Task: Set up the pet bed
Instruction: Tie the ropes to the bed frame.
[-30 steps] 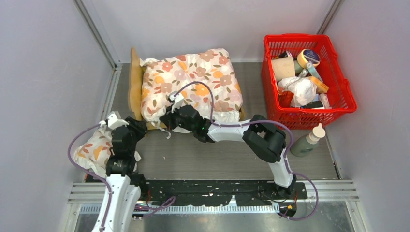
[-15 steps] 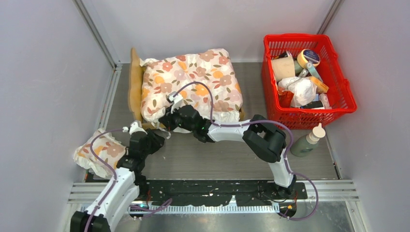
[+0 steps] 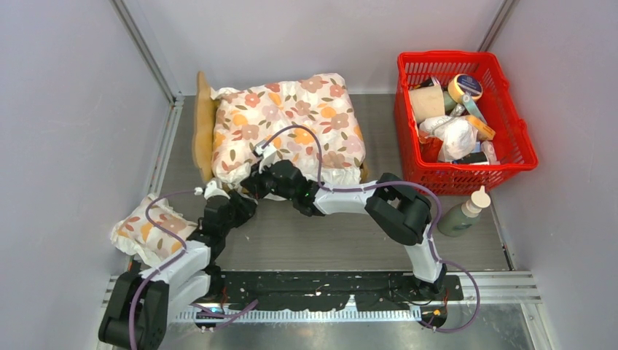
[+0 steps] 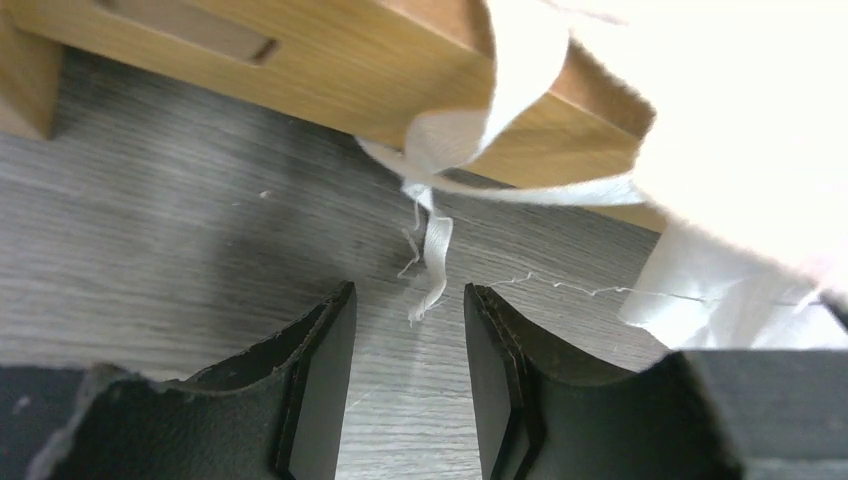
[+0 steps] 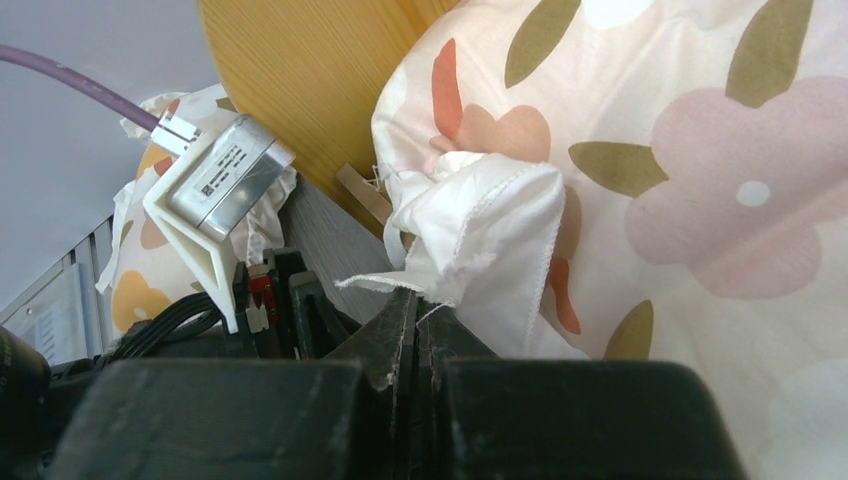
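**Task item.** The pet bed (image 3: 202,131) stands on the tabletop (image 3: 321,233) in the upper centre-left of the top view, with its wooden headboard on the left side of the frame. A floral cushion (image 3: 291,120) lies on the bed and hides the sleeping surface.

**Left gripper.** The left gripper (image 3: 244,203) sits low over the tabletop, just below the bed's lower-left corner. In the left wrist view the left gripper (image 4: 410,310) is partly open, with a clear gap between its fingers, and it holds nothing. The frayed end of a white fabric tie (image 4: 435,240) hangs from the cushion past the wooden side rail (image 4: 300,70) and ends at the mouth of that gap. The tie is not clamped.

**Right gripper.** The right gripper (image 3: 251,186) is at the same corner of the bed, just above and right of the left one in the frame. In the right wrist view it is fully closed (image 5: 415,320). A bunched white corner of the cushion cover (image 5: 480,230) rests against its tips. Whether any fabric is pinched cannot be determined.

**Surroundings.**
- A small floral pillow (image 3: 142,230) lies at the lower left, beside the left arm.
- A red basket (image 3: 455,179) filled with mixed items stands at the upper right, well apart from the bed.
- A green bottle with a white cap (image 3: 463,215) stands just below the basket.
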You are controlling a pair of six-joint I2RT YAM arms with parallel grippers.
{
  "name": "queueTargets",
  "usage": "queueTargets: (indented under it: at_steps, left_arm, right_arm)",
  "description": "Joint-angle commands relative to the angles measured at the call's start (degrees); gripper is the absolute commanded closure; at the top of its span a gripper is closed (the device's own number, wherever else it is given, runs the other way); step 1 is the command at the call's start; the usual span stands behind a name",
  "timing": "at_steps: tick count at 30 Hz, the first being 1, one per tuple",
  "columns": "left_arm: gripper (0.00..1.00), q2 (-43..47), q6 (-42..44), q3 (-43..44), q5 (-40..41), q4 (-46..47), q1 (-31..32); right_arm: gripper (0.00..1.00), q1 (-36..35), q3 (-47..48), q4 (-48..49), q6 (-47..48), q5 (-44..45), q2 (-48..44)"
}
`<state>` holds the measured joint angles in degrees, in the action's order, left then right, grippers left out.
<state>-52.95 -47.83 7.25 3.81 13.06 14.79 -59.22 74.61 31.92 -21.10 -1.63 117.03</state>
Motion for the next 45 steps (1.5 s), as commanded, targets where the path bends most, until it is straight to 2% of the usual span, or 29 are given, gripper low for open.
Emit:
queueTargets:
  at_steps: [1,6,10,12,13,14,20,25,32,35,36,39,42,45]
  left_arm:
    - [0.52,-5.56,0.10,-0.08,-0.50,9.66,0.66]
    - [0.56,-10.90,0.00,0.80,-1.63,12.07,0.86]
    - [0.73,-11.74,-0.28,0.48,-2.69,12.04,1.12]
    - [0.87,-10.08,-0.31,0.30,-2.32,10.52,1.12]
    - [0.98,-8.88,-0.21,0.37,-2.21,9.39,1.12]
    - [1.00,-7.50,-0.08,0.24,-1.76,8.12,1.12]
    - [1.00,3.84,-1.16,0.10,4.44,-2.75,1.12]
    - [1.00,13.58,-1.69,-0.74,7.94,-9.46,1.12]
    - [1.00,19.86,-2.18,-1.77,9.82,-14.23,1.12]
    - [1.00,21.15,-2.49,-1.40,11.01,-16.78,1.12]
    - [1.00,21.66,-2.87,-1.35,11.41,-17.44,1.12]
    - [1.00,23.86,-4.57,-0.89,13.85,-21.00,1.12]
    - [1.00,27.11,-7.33,0.03,18.57,-25.59,1.12]
    - [1.00,30.35,-5.76,0.73,22.25,-25.69,1.05]
  right_arm:
    - [0.95,0.15,-0.08,3.40,0.16,-0.73,-2.88]
    - [0.95,0.11,-0.38,3.48,0.16,-0.66,-3.14]
    - [0.95,0.14,-0.51,3.62,0.03,-0.54,-3.45]
    - [0.95,0.22,-0.55,3.59,-0.11,-0.38,-3.55]
    - [0.95,0.24,-0.49,3.59,-0.18,-0.30,-3.56]
    - [0.94,0.31,-0.47,3.59,-0.39,-0.15,-3.57]
    - [0.85,0.94,-0.73,3.98,-1.99,0.79,-3.52]
    - [0.84,1.33,-0.87,4.81,-3.02,0.67,-3.40]
    - [0.82,1.45,-0.41,6.24,-3.40,-0.44,-2.91]
    - [0.77,1.45,-0.91,7.22,-3.72,-1.41,-3.30]
    - [0.79,1.47,-1.14,7.66,-3.70,-1.52,-3.35]
    - [0.92,1.46,-1.40,8.25,-3.48,-2.19,-3.58]
    - [0.95,1.45,-1.82,8.55,-3.61,-1.79,-3.87]
    - [0.95,1.52,-2.53,8.48,-3.63,-1.53,-4.31]
